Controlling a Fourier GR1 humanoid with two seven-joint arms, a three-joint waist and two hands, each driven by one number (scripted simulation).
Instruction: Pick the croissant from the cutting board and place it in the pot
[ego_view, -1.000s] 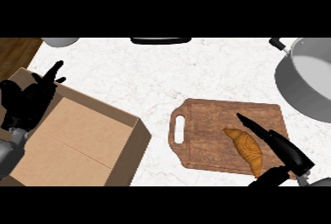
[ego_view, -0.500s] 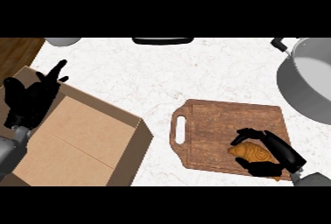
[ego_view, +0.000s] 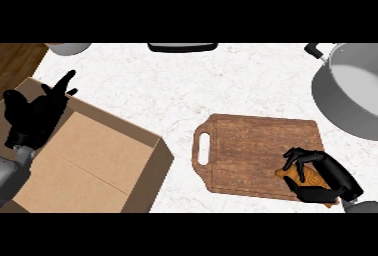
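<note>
A brown wooden cutting board (ego_view: 247, 150) with a handle slot lies on the white counter at lower centre-right. On its near right corner my right hand (ego_view: 325, 175) is curled round the golden croissant (ego_view: 305, 174), which shows only as a strip between fingers and thumb. The grey pot (ego_view: 347, 95) stands at the right edge, beyond the board, partly cut off by the frame. My left hand (ego_view: 35, 112) rests open at the far left above the cardboard box, fingers up.
An open cardboard box (ego_view: 81, 160) fills the lower left. A dark wooden surface (ego_view: 18, 57) shows at the upper left corner. A grey bowl (ego_view: 68, 47) and a black object (ego_view: 183, 47) sit at the counter's far edge.
My right hand went from lying straight-fingered over the croissant to curling round it. The left hand has barely moved.
</note>
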